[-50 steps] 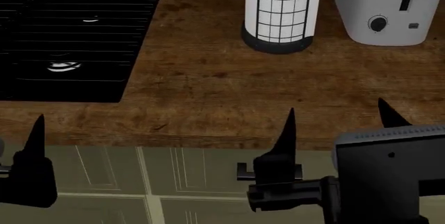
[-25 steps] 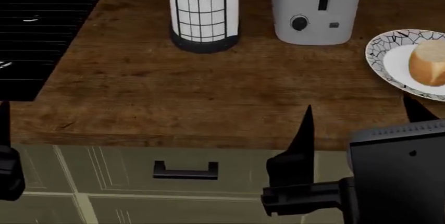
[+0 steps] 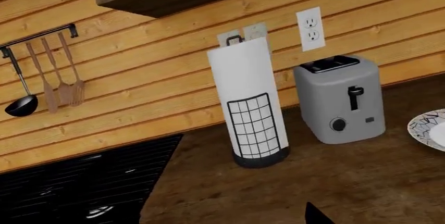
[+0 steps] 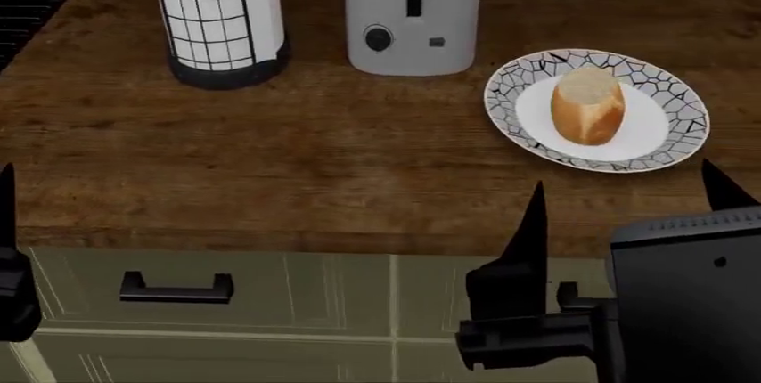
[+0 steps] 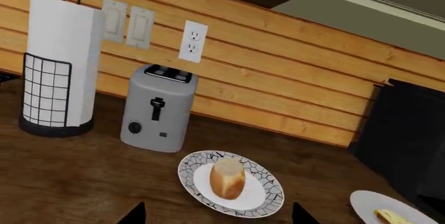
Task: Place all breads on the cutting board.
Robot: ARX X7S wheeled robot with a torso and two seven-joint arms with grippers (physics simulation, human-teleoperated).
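A golden-brown bread roll (image 4: 586, 105) with a pale end lies on a white plate with a black crackle rim (image 4: 523, 76), on the wooden counter to the right of the toaster. The right wrist view shows the same roll (image 5: 228, 178) and plate (image 5: 191, 168). My right gripper (image 4: 622, 178) hangs open at the counter's front edge, just short of the plate, with nothing between its fingertips (image 5: 135, 214). Of my left gripper only one finger (image 4: 7, 223) shows at the left edge, set wide off centre (image 3: 316, 216), holding nothing. The cutting board is out of view.
A grey toaster (image 4: 411, 13) and a paper towel holder (image 4: 220, 18) stand at the back of the counter. The black stovetop (image 3: 76, 187) lies to the left. A second white plate (image 5: 410, 203) with a yellowish piece of food (image 5: 389, 216) sits further right, beside a black appliance (image 5: 403, 135).
The head view has swung right along the counter: the stovetop has slid mostly out at the left, and the plate with the roll has come fully into view. Both grippers stay open and empty.
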